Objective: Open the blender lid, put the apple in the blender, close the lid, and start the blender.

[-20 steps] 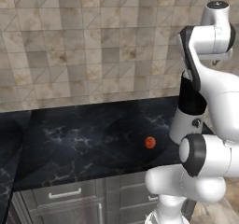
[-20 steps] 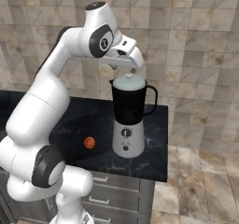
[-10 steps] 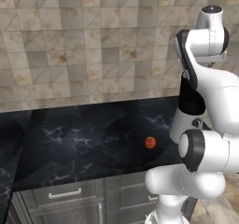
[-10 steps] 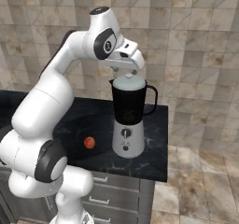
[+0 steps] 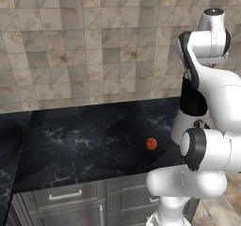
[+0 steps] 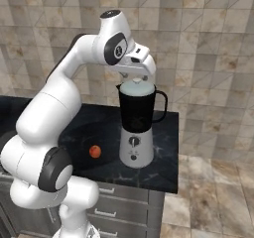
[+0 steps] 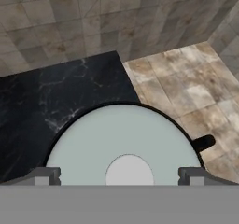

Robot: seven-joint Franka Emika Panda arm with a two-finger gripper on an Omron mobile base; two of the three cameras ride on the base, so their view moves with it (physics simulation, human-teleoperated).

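Here the blender (image 6: 137,128) stands at centre frame in the right base view, on the dark counter (image 6: 163,167) near its right end. Its grey base with a black dial sits below, its dark jar above, the handle pointing to frame right. The lid (image 6: 137,88) is on the jar, closing it.

The gripper (image 6: 139,77) hangs just above the lid, with the arm arching over from the lower left of the frame. In the hand view the lid (image 7: 122,146) sits low and central, its knob at bottom centre. The 2 fingertips (image 7: 43,175) stand wide apart at the lower left and lower right, 1 to each side of the knob, grasping nothing. The jar's handle pokes out at right.

The apple (image 6: 95,151) lies on the counter at lower left of the blender base, near it but apart. In the left base view the apple (image 5: 151,144) sits right of centre on the counter (image 5: 70,149), just left of the arm.
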